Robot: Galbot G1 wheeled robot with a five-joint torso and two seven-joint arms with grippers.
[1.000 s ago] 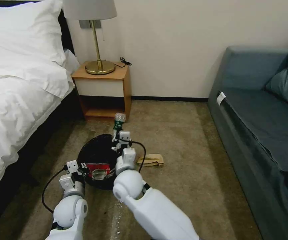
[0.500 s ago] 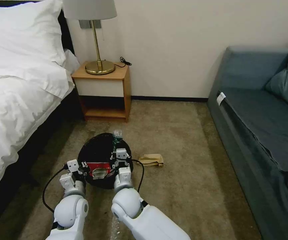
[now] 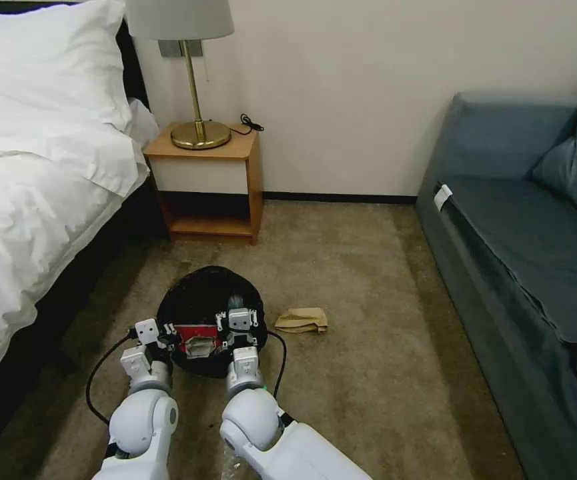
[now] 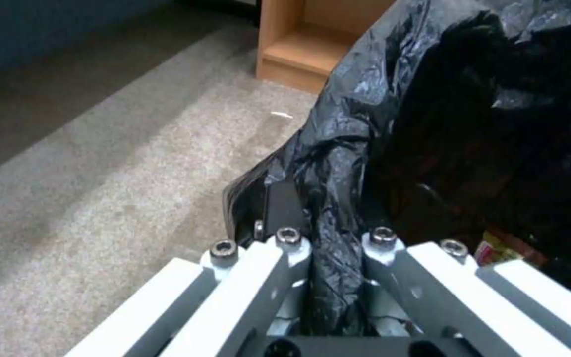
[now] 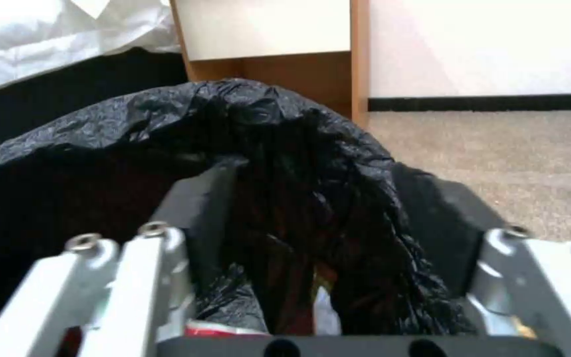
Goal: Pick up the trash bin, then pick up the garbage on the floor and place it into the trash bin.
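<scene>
Black crinkled plastic is filling most of what your wrist cameras are showing you: it is the bag lining the trash bin, which is sitting on the carpet directly in front of the robot, between the bed and the blue-grey sofa, with the wooden nightstand and its brass lamp standing behind it against the wall.

Your left gripper is sitting at the bin's near-left rim. In the left wrist view its fingers are pinching a fold of the bag-covered rim tightly between them, so it is gripping the bin there.

Your right gripper is hanging over the bin's mouth, on the near-right side. In the right wrist view its dark fingers are standing wide apart with the bag's wrinkled interior showing between them, and nothing is clamped in them.

Inside the bin you are looking at a red snack packet lying near the front, with a silvery wrapper resting on it. A blurred grey-green shape is showing just beyond the right gripper, inside the bin; you cannot tell from these pictures exactly what it is.

The crumpled tan paper bag is lying on the carpet just to the right of the bin, apart from both grippers.
</scene>
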